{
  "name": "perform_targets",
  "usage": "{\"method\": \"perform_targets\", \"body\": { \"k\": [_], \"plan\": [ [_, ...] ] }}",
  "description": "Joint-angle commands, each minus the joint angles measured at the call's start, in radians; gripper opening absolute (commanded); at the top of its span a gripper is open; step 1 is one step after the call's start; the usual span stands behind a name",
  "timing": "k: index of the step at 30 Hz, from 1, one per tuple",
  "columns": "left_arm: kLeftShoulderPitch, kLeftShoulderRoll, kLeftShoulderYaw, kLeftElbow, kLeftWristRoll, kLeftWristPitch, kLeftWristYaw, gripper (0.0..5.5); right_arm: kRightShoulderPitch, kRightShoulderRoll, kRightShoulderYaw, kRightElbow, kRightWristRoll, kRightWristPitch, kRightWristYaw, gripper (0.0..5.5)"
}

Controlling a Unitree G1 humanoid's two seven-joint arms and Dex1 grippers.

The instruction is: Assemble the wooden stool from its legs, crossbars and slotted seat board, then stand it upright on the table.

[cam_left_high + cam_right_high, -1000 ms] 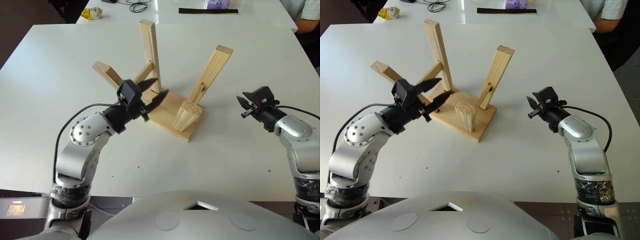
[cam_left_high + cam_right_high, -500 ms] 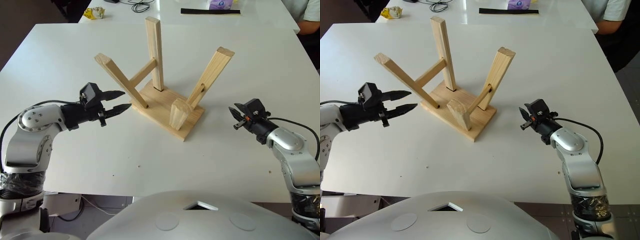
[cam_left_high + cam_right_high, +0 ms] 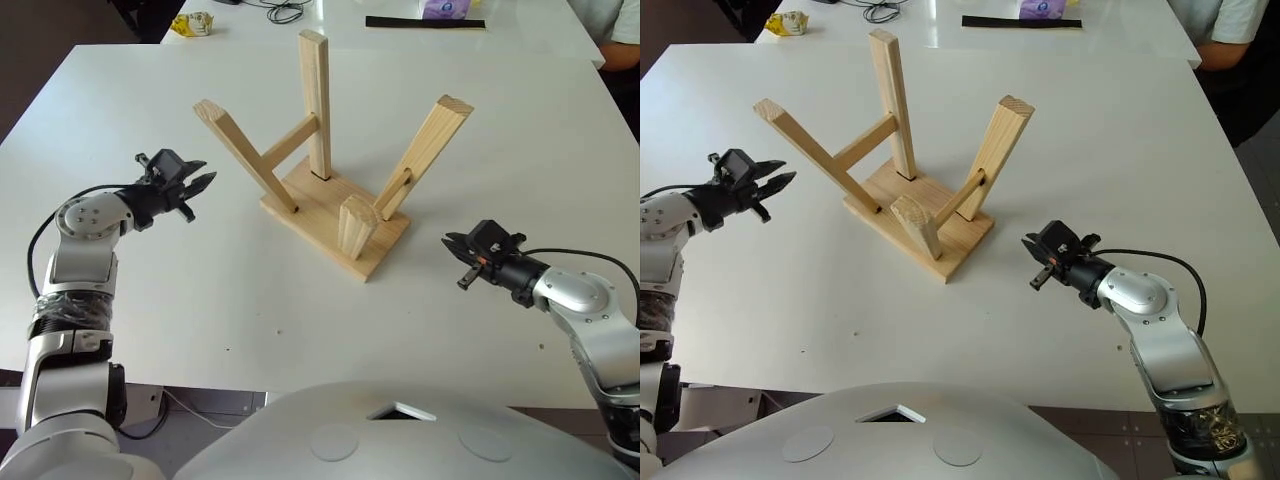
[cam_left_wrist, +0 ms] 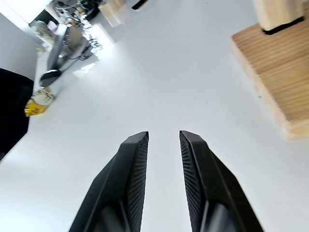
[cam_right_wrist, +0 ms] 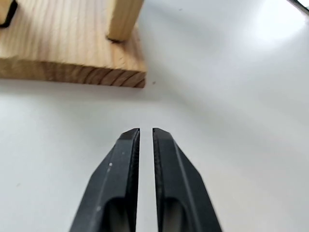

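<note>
So the stool (image 3: 340, 190) looks pretty much put together at this point, it's just sitting upside down in the middle of the table (image 3: 500, 120). The seat board (image 3: 385, 238) lies flat on the tabletop and all four legs poke up and splay outward. I can see one crossbar (image 3: 292, 140) tying the tall back leg (image 3: 315, 100) to the leg leaning toward the robot's left (image 3: 240, 155), and there's another short one (image 3: 396, 188) between the two legs on the other side.

Neither arm has hold of anything. The left gripper (image 4: 164, 136) hangs off to the left of the stool, well apart from it, with its fingers a little way apart and empty. The right gripper (image 5: 146, 130) sits low over the table near the right corner of the seat board, pointing at it, with its fingers almost together and only a sliver of a gap, nothing between them.

My read: assembly is done and the step in hand is the flip. For that I'd guess both arms need to come in, the right one opening up first, grab a leg or the board edge on each side, and roll the whole thing over so it stands on its legs. I can't tell how snug the joints are, so a slow turn seems wise.
</note>
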Motion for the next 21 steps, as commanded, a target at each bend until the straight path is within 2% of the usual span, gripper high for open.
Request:
{"method": "perform_targets", "body": {
  "k": [1, 8, 14, 21],
  "plan": [
    [-0.084, -0.059, -0.045, 0.175, 0.084, -0.169, 0.098, 1.20, -0.009, -0.043, 0.033, -0.022, -0.016, -0.025, 0.043, 0.50],
    [-0.082, -0.124, -0.159, 0.390, 0.182, -0.435, 0.100, 1.20, -0.058, -0.051, 0.081, -0.040, -0.015, -0.036, 0.088, 0.50],
    [-0.043, -0.116, -0.166, 0.518, 0.192, -0.525, 0.102, 1.20, -0.074, -0.063, 0.111, -0.037, -0.019, -0.059, 0.128, 0.50],
    [0.005, -0.167, -0.184, 0.436, 0.086, -0.557, -0.046, 1.20, -0.134, -0.010, 0.121, 0.145, -0.059, -0.118, 0.077, 0.50]
  ]
}}
